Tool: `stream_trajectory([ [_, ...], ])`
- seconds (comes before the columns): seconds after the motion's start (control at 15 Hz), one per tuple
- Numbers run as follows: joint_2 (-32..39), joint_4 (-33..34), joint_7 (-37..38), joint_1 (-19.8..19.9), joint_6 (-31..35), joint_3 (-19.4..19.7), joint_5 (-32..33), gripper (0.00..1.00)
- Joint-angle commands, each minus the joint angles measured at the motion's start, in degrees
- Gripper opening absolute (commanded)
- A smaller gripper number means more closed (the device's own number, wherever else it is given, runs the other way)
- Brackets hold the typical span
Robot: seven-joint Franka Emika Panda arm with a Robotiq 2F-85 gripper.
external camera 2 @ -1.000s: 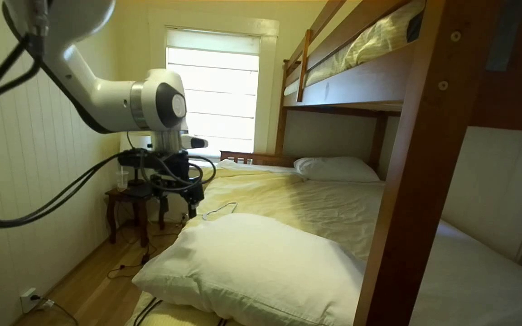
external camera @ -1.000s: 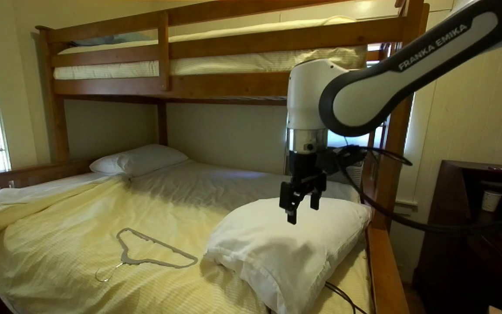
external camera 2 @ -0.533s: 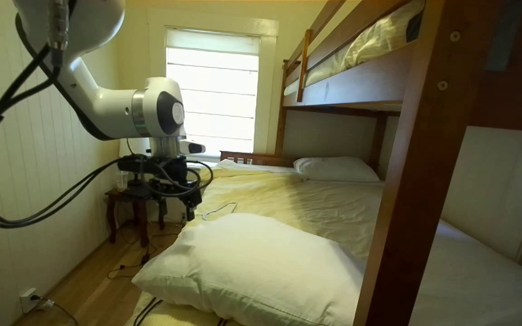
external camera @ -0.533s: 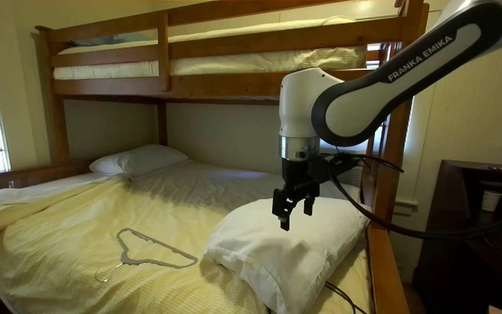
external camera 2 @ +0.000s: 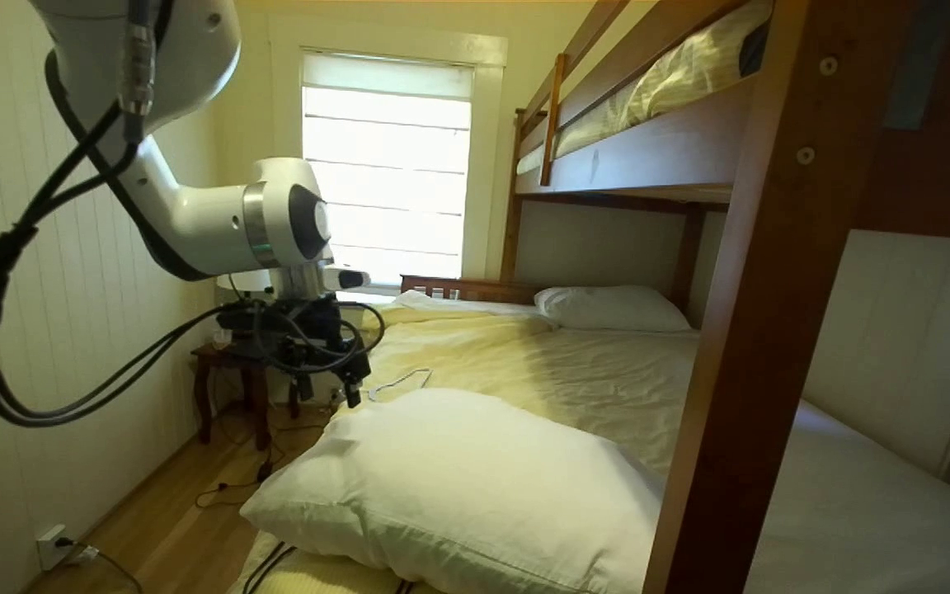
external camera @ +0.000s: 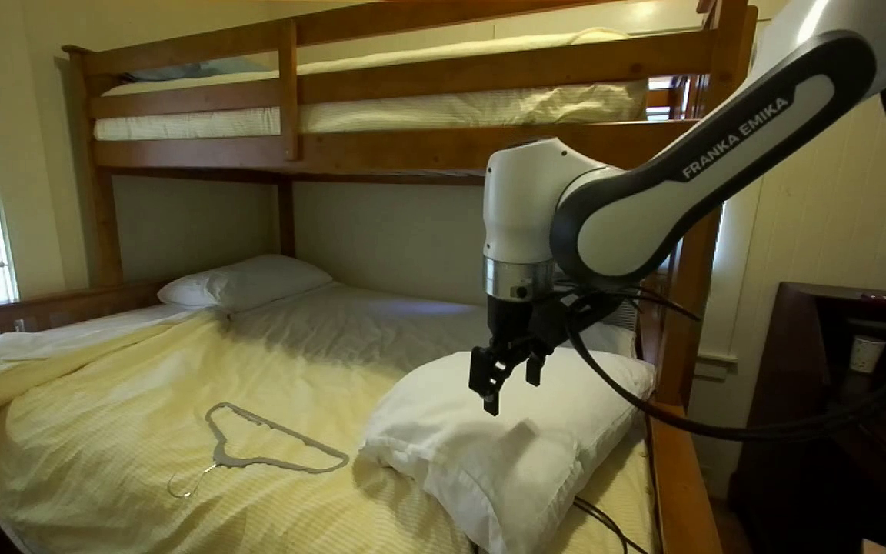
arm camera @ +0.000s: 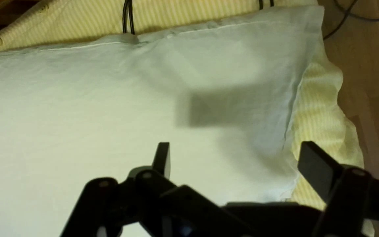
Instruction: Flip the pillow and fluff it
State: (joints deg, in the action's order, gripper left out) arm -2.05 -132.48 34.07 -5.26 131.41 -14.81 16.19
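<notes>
The pillow [external camera: 443, 419] is large, plump and white and lies on the near right part of the bed. It also shows in an exterior view [external camera 2: 475, 470] and fills much of the wrist view [arm camera: 94, 112]. My gripper [external camera: 513, 394] is open, empty and points down. It hangs above the pillow, apparently apart from it, and casts a shadow on the case. In an exterior view the gripper [external camera 2: 329, 398] is over the pillow's far left side. In the wrist view the gripper [arm camera: 235, 154] has one finger over the white case and one over the yellow cover past its edge.
A yellow cover [external camera: 289, 392] spreads over the bed. A grey hanger [external camera: 281, 437] lies on it left of the pillow. A smaller, flatter white pillow [external camera: 258, 281] is at the far end. The brown bed post [external camera 2: 764, 330] and upper bunk rail [external camera: 412, 146] stand nearby. Cables [external camera: 604, 519] run beside the pillow.
The arm and gripper have moved down, and to the left in an exterior view, coming closer to the pillow. The gripper stays open. The pillow has not moved.
</notes>
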Motion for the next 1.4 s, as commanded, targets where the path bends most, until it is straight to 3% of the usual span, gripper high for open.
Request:
stream_trajectory([
  [0.0, 5.3, 2.2, 8.9, -2.2, 2.3, 0.9, 9.3, 1.00],
  [0.2, 9.2, 3.5, 12.0, -4.1, 3.2, 1.8, 13.1, 1.00],
  [0.6, 17.0, 4.6, 10.8, -8.5, 12.4, 5.2, 16.3, 1.00],
  [1.13, 25.8, 7.5, 14.5, -14.0, 11.2, 12.2, 24.0, 1.00],
  [1.2, 27.0, 7.9, 14.6, -14.4, 11.0, 12.6, 24.3, 0.93],
  [1.27, 27.9, 8.2, 15.1, -15.0, 11.2, 13.2, 25.2, 0.74],
  [1.33, 28.3, 8.4, 15.2, -15.4, 10.8, 13.4, 25.4, 0.69],
])
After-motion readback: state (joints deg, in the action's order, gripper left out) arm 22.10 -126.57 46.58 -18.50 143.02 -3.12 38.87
